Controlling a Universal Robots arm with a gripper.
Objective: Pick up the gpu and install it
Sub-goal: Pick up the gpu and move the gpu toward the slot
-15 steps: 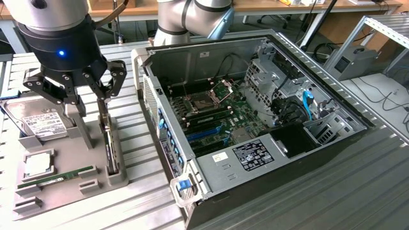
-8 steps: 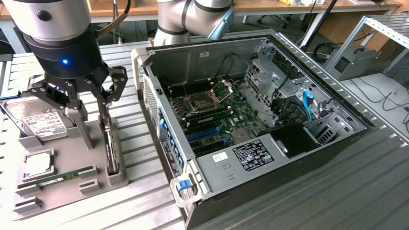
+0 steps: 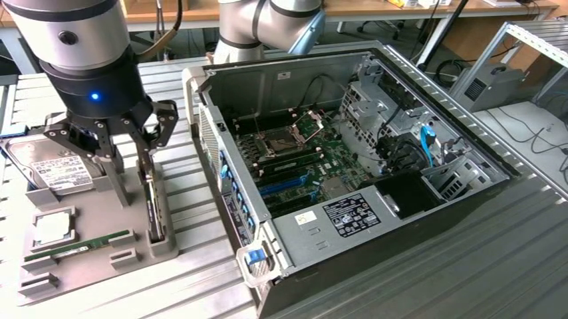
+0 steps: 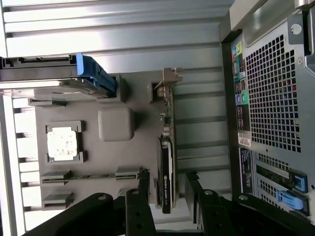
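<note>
Gripper (image 3: 124, 143) (image 4: 167, 173): part open, empty; fingers (image 4: 143, 179) straddled the gpu (image 3: 156, 212) (image 4: 167, 147), a gap on each side.
Gpu: stood on edge in a tray (image 3: 98, 262) (image 4: 133, 157) slot.
Tray: on the exterior view's left; also held hard drive (image 3: 58, 174), CPU (image 3: 53, 227), RAM stick (image 3: 76, 247).
PC case (image 3: 293, 239): open, on the exterior view's right.

A ribbed metal table (image 3: 426, 272) of long parallel slats (image 4: 123, 34) is seen, pale grey and brightly lit toward the exterior view's left. Beyond its far edge a wooden bench top (image 3: 373, 8) is set, with dark cables (image 3: 442, 33) hung before it. Off the table's edge at the exterior view's right, a metal rack (image 3: 533, 30) and a grey box (image 3: 493, 83) are placed by a pale floor (image 3: 519, 119), across which thin cables (image 3: 543, 136) are trailed.
</note>
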